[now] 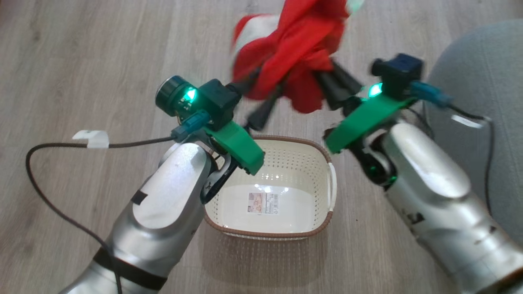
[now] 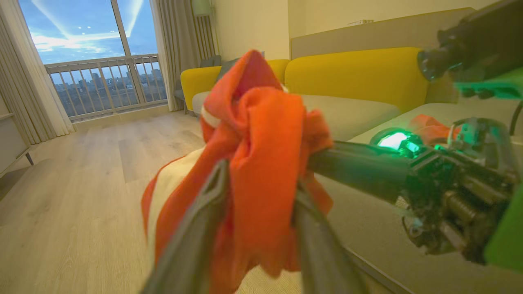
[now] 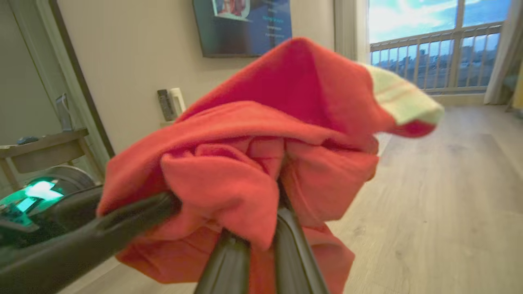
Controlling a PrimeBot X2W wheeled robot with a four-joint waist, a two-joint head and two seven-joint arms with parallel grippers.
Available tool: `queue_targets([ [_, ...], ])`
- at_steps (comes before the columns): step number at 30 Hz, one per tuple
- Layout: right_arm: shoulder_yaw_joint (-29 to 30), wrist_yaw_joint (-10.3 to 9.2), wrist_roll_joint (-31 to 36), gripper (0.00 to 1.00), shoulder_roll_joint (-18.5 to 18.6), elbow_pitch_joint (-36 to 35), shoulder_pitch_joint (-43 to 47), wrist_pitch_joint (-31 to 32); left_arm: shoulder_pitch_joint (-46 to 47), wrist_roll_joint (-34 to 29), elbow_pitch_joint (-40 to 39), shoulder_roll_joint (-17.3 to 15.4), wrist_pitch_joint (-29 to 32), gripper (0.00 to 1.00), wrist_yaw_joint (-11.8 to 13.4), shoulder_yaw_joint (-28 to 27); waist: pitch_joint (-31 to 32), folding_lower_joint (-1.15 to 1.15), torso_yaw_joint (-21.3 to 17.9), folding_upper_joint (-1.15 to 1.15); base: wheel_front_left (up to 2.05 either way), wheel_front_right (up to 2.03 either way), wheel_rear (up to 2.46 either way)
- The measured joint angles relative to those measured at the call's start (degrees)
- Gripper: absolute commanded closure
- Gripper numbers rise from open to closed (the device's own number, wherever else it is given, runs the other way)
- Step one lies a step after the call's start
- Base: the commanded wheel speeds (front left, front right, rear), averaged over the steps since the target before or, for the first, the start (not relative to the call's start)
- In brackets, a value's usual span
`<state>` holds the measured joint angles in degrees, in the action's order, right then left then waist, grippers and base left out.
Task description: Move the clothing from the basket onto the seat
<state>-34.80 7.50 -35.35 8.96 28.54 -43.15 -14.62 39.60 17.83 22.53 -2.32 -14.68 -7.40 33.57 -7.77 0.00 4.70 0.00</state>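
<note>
The lift-out is done, as I judge it, and the carry is the step in hand. The bright red soft fabric clothing with its white patches (image 1: 294, 53) hangs bunched in the air beyond the far rim of the small oval cream plastic basket with the brown woven-look rim (image 1: 286, 141). The basket itself holds nothing but its label.

My right claw (image 1: 322, 75) is pinched narrow on a thick fold of the clothing; in the right wrist view the cloth bulges out over both fingers. My left claw (image 1: 267, 87) comes at the same bundle from the other side. In the left wrist view its fingers stand somewhat apart with red cloth packed between them, and I cannot tell whether they grip it or merely flank it.

Next, I think, the bundle has to travel to the right of the basket, onto the large grey-green upholstered seat (image 1: 482, 81). That calls for one firm hold, most likely the right, and a swing high enough that the hanging folds clear the seat's rounded edge, then a release well onto the cushion.

Both silver forearms reach forward and converge beyond the basket. The left one crosses above the basket's left rim, and the right one passes just beside its right handle. Both claws are tilted inward toward each other, above the pale wood-plank floor (image 1: 81, 61).
</note>
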Motion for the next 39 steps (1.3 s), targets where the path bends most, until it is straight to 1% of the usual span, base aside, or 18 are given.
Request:
queue_targets([
  [5,7.9,0.00,3.4,1.00,0.8,-5.4,5.3,0.0,-1.9,-0.8,0.8,0.0,0.0,0.00,0.0,-1.2,0.3,0.00,-2.0,0.00,0.00,0.00,0.00],
  [7,11.7,0.00,5.3,1.00,1.4,-8.0,7.7,0.0,-3.6,-0.9,1.4,-0.2,0.0,0.00,0.0,-1.8,0.5,0.00,-3.8,0.00,0.00,0.00,0.00],
  [9,12.6,0.00,5.7,1.00,1.6,-8.8,8.2,0.0,-4.0,-1.0,1.6,-0.2,0.0,0.00,0.0,-1.8,0.6,0.00,-4.4,0.00,0.00,0.00,0.00],
  [16,17.6,0.00,7.7,1.00,2.0,-12.2,10.1,0.0,-5.3,-1.2,2.4,-1.2,0.0,0.00,0.0,-2.5,0.9,-0.01,-10.6,0.00,0.00,0.00,0.00],
  [26,22.1,0.00,9.8,1.00,2.3,-14.3,13.0,0.0,-6.9,-1.5,3.0,-2.1,0.0,0.00,0.0,-4.3,0.1,0.00,-21.4,0.00,0.00,0.00,0.00],
  [32,28.5,0.00,13.1,1.00,2.4,-14.6,13.4,0.0,-7.0,-1.8,3.2,-2.4,0.0,0.00,0.0,-4.2,-1.2,-0.01,-27.4,0.00,0.00,0.00,0.00],
  [35,31.6,0.00,14.9,1.00,2.6,-14.5,13.2,0.0,-7.0,-1.8,3.2,-2.6,0.0,0.00,0.0,-3.8,-2.4,-0.01,-29.4,0.00,0.00,0.00,0.00],
  [39,35.7,0.00,17.3,1.00,4.2,-12.8,11.6,0.0,-6.9,-2.2,3.4,-3.4,0.0,0.00,0.0,-2.8,-4.9,0.00,-30.8,0.00,0.00,0.00,0.00],
])
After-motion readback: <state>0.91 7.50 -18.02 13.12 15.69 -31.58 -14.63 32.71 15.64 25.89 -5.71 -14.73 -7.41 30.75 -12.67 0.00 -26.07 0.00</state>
